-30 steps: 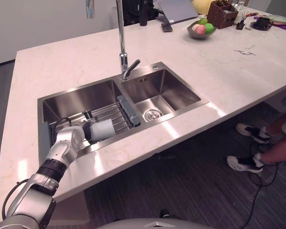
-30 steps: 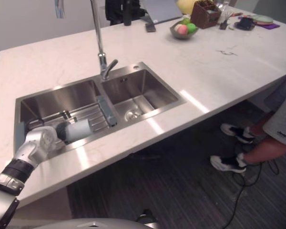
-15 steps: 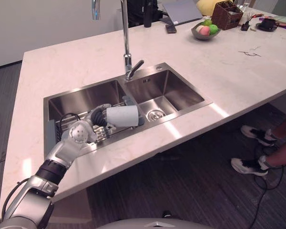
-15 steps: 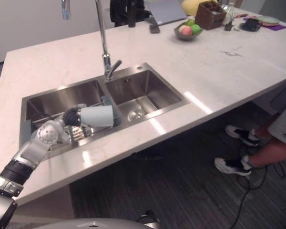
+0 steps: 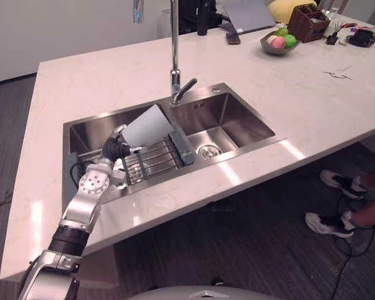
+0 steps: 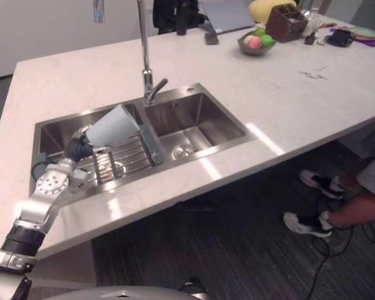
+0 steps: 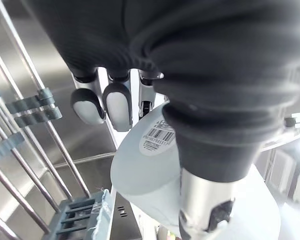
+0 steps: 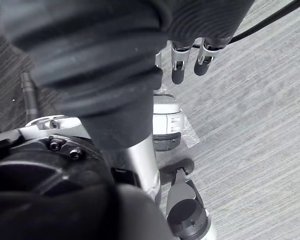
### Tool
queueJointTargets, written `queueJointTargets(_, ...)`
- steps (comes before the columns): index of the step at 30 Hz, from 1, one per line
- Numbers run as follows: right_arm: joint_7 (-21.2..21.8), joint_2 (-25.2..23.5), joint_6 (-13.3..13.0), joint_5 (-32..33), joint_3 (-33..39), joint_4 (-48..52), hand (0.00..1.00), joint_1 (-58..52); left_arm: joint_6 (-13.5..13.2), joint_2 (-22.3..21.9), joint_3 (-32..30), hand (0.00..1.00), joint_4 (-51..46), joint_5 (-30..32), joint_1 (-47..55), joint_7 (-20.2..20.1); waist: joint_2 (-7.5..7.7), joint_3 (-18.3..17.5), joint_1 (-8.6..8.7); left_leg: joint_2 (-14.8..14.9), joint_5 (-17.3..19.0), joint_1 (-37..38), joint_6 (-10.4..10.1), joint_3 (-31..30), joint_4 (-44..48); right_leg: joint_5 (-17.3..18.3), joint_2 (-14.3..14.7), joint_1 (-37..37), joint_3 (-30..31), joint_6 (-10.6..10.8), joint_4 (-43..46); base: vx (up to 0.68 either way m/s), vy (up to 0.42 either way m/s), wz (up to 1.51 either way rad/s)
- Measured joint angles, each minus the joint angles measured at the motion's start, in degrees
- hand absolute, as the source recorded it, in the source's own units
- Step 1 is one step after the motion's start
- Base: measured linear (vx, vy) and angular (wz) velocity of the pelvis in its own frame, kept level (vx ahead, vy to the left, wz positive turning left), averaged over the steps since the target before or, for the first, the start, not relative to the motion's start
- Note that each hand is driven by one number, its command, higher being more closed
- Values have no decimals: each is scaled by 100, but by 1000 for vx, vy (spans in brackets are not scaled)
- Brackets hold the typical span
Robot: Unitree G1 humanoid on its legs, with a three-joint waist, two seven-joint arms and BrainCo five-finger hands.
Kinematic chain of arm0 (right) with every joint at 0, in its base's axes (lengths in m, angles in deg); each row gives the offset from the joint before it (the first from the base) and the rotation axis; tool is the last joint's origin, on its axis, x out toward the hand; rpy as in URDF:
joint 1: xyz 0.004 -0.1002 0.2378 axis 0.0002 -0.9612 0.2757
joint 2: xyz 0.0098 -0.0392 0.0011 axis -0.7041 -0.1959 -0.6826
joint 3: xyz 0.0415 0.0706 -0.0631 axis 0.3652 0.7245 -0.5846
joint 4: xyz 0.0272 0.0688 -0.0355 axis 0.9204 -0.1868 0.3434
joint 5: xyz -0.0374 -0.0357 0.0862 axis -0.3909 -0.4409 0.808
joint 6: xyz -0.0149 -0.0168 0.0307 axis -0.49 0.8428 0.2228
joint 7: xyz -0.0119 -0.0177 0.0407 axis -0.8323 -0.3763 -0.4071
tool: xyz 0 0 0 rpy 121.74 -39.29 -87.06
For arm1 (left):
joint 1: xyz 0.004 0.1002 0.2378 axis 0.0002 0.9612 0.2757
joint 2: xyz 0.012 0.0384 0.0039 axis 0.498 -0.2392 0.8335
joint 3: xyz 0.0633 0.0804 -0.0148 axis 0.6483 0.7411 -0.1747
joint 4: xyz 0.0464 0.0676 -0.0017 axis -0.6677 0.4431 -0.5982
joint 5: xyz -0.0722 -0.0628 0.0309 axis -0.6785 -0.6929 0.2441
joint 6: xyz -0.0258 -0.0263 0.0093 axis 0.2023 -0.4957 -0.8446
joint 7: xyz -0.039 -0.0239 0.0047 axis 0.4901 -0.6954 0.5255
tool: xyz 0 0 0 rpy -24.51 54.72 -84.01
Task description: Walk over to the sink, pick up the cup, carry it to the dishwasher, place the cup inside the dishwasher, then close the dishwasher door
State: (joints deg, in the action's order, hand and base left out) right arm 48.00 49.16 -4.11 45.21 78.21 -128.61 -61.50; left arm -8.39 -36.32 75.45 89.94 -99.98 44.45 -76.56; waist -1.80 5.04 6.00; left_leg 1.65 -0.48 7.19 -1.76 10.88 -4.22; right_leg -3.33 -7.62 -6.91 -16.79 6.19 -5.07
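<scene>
Held tilted over the wire rack [image 5: 153, 159] in the left basin of the steel sink [image 5: 237, 115], close by the divider and below the tall faucet [image 5: 173, 62]: a pale cup [image 5: 149, 125], base clasped in the curled fingers [image 7: 85, 105] and thumb of the left hand [image 5: 114, 149]. Right hand [image 8: 176, 65] hanging over grey floor [image 8: 260, 100], fingers slack, grasping nothing. Toward the far edge of the countertop [image 5: 100, 75], a bowl of fruit [image 5: 280, 42] and a wicker basket [image 5: 307, 14]. Beyond its right edge, a person's white shoes [image 5: 337, 181].
</scene>
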Motion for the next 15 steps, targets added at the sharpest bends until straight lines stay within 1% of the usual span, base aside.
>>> queueJointTargets(1, -3, -2, -1, 0, 0, 1, 0, 0, -1, -17, -31, 100, -4, -244, 14, 40, 1, 0, -6, 0, 0, 0, 0, -2, 0, 0, 0, -2, -2, 0, 0, 0, 0, 0)
queueJointTargets(2, -5, -5, -3, 1, 0, 1, 0, 0, -3, -59, -147, 100, -43, -662, 84, 83, 1, 0, 3, 0, -1, 4, 2, -2, 0, 0, 0, -5, -1, 0, 0, 0, 0, 0)
queueJointTargets(3, -14, -12, -5, 14, -6, 0, 0, -17, -4, -121, -235, 100, -197, -1103, 208, 176, 5, -1, 9, -1, -3, 11, 5, -3, 0, 0, 0, -12, 2, 0, 0, 0, 0, 0)
queueJointTargets(4, -25, -16, -3, 42, -20, 0, 0, -32, -9, -168, -270, 100, -308, -1297, 290, 214, 9, -1, 4, -2, -4, 15, 6, -4, 0, 0, -1, -21, 2, 0, 0, 0, 0, 0)
queueJointTargets(5, -35, -14, 6, 142, -134, 0, 0, -63, -39, -279, -308, 100, -565, -1653, 461, 280, 21, 2, -16, -5, -5, 33, 8, -8, -2, 1, -3, -53, -4, 2, 0, 0, 0, 0)
queueJointTargets(6, -49, -5, 76, 229, -242, 1, 0, -100, -100, -408, -304, 100, -772, -1994, 610, 351, 41, 14, -55, -8, -4, 73, 9, -18, -10, 8, -6, -100, -20, 11, 0, -3, -8, 4)
queueJointTargets(7, -56, -8, 134, 259, -267, 1, 0, -109, -138, -479, -304, 100, -851, -2139, 680, 365, 51, 14, -81, -9, -3, 91, 10, -23, -13, 13, -6, -108, -30, 16, 0, -34, -9, 8)
queueJointTargets(8, -100, 13, 231, 368, -420, 1, 0, -115, -214, -605, -300, 100, -969, -2416, 806, 407, 76, 0, -111, -15, -4, 88, 13, -58, -13, 21, -11, -114, -66, 23, 0, -38, -9, 11)
queueJointTargets(9, -125, 15, 277, 403, -475, 3, 0, -110, -247, -645, -300, 100, -990, -2549, 848, 411, 87, -2, -118, -20, -5, 79, 15, -104, -14, 23, -13, -123, -98, 21, 0, -49, -12, 23)
queueJointTargets(11, -154, 41, 525, 571, -726, 6, 0, -72, -404, -692, -306, 100, -998, -3104, 1001, 396, 123, 6, -160, -24, -10, 64, 4, -165, -19, 41, -16, -149, -186, 4, 0, -53, -13, 20)
queueJointTargets(12, -153, 56, 591, 611, -793, 7, 0, -62, -441, -695, -309, 100, -999, -3216, 1045, 394, 126, 3, -190, -24, -10, 59, -5, -176, -19, 46, -17, -151, -206, -3, 0, -55, -13, 13)
queueJointTargets(14, -141, 120, 868, 797, -1034, 7, 0, 1, -529, -750, -334, 100, -1001, -3784, 1140, 337, 142, -8, -248, -29, -44, -6, -7, -279, -20, 62, -18, -141, -301, -23, -1, -45, -18, 19)
queueJointTargets(15, -131, 133, 935, 852, -1093, 7, 0, 31, -587, -775, -349, 100, -1006, -3890, 1166, 307, 144, -7, -260, -29, -53, -21, -8, -298, -21, 62, -17, -136, -317, -23, -1, -34, -17, 15)
